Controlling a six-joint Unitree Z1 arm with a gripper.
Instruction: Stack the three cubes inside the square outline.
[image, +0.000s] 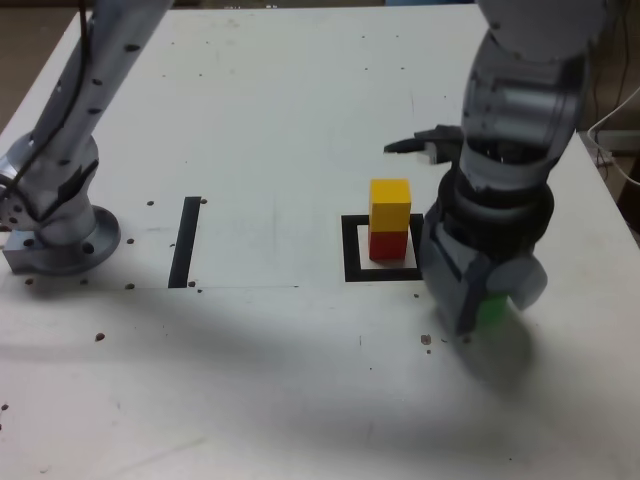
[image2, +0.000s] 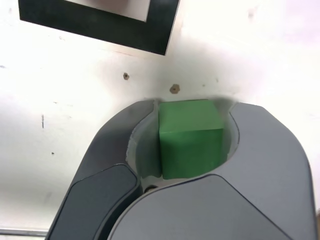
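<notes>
With jaws closed snugly on the green cube, lift straight off the counter, centre over the yellow cube atop the red cube, lower gently, then release.

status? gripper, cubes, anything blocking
Gripper closed around green cube, on the exterior view's right of the square outline. Yellow cube stacked on red cube inside it. Stack top clear.
</notes>
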